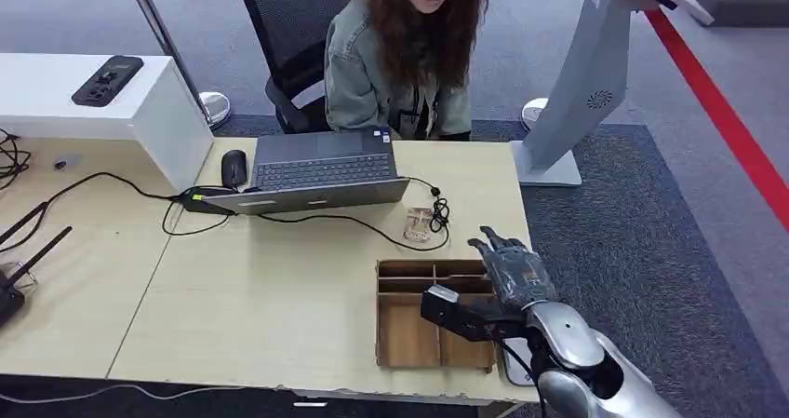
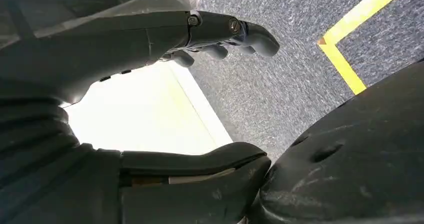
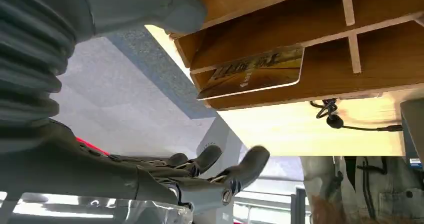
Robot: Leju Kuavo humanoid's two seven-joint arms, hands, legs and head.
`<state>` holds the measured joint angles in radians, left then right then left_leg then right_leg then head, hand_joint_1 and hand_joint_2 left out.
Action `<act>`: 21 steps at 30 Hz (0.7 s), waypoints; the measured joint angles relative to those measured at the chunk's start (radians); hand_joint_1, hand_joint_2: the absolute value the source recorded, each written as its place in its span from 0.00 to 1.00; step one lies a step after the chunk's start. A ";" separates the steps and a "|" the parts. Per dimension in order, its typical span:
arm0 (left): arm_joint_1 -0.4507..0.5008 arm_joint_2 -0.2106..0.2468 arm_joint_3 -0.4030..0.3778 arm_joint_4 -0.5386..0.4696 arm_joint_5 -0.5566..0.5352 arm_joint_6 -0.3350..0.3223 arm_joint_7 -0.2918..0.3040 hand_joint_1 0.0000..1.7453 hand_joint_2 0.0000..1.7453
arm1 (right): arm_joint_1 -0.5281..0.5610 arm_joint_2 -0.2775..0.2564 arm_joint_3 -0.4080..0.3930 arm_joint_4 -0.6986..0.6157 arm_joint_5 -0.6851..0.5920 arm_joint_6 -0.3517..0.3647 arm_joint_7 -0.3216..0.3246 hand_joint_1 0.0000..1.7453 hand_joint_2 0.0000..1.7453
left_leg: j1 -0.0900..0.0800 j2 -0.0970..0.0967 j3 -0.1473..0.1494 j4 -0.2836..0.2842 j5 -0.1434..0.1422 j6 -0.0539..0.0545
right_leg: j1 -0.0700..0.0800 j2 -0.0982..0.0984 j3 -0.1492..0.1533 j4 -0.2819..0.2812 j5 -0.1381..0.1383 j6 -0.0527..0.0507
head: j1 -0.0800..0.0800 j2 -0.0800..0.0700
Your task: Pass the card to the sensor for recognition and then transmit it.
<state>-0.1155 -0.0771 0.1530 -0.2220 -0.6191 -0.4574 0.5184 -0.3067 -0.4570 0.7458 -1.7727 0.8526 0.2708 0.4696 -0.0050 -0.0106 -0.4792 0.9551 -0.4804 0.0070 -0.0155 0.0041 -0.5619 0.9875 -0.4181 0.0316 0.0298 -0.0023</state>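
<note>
The right hand (image 1: 514, 271) hangs over the right end of the wooden tray (image 1: 402, 336), palm turned toward the desk, its fingers (image 3: 250, 165) apart and only loosely bent, with nothing held between them. In the right wrist view the card (image 3: 254, 71) stands on edge in one of the tray's narrow compartments, leaning against a thin divider, close beside the hand's thumb (image 3: 150, 7) but not touching it; the fingers lie on the far side of the gap from the card. In the head view the hand and its wrist camera cover part of the tray, but the card's upper edge shows just left of the hand.

The left hand (image 2: 220, 39) hangs low beside the robot's body over grey carpet (image 2: 280, 84) marked by a yellow line (image 2: 345, 59); its fingers are spread and hold nothing.

The tray sits near the front right corner of the light wooden desk (image 1: 270, 297). Just beyond it lies a small card reader (image 1: 419, 224) with a coiled black cable (image 1: 438, 213). Farther back sit an open laptop (image 1: 321, 171) and a black mouse (image 1: 234, 168), and a person in a green jacket (image 1: 395, 74) sits behind them. A grey kiosk stand (image 1: 581, 92) rises off the desk's right end.
</note>
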 joint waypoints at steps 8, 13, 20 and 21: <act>0.000 0.000 0.000 0.000 0.000 0.000 0.000 0.00 0.00 | 0.000 0.000 0.000 0.004 0.000 0.000 0.000 0.24 1.00 | 0.000 0.000 0.000 0.000 0.000 0.000 | 0.000 0.000 0.000 0.000 0.000 0.000 | 0.000 0.000; 0.000 0.001 0.000 0.000 0.000 0.000 0.001 0.00 0.00 | 0.000 0.001 0.000 0.006 -0.001 0.000 0.000 0.23 1.00 | 0.000 0.000 0.000 0.000 0.000 0.000 | 0.000 0.000 0.000 0.000 0.000 0.000 | 0.000 0.000; 0.000 0.001 0.000 0.000 0.000 0.000 0.001 0.00 0.00 | 0.000 0.002 0.000 0.010 -0.002 0.000 0.000 0.23 1.00 | 0.000 0.000 0.000 0.000 0.000 0.000 | 0.000 0.000 0.000 0.000 0.000 0.000 | 0.000 0.000; 0.000 0.001 0.000 0.000 0.000 0.000 0.001 0.00 0.00 | 0.000 0.002 0.000 0.010 -0.002 0.000 0.000 0.23 1.00 | 0.000 0.000 0.000 0.000 0.000 0.000 | 0.000 0.000 0.000 0.000 0.000 0.000 | 0.000 0.000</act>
<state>-0.1156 -0.0763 0.1530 -0.2220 -0.6188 -0.4578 0.5196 -0.3069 -0.4551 0.7458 -1.7632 0.8503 0.2709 0.4700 -0.0049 -0.0107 -0.4793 0.9551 -0.4804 0.0070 -0.0155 0.0041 -0.5618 0.9876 -0.4181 0.0316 0.0298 -0.0023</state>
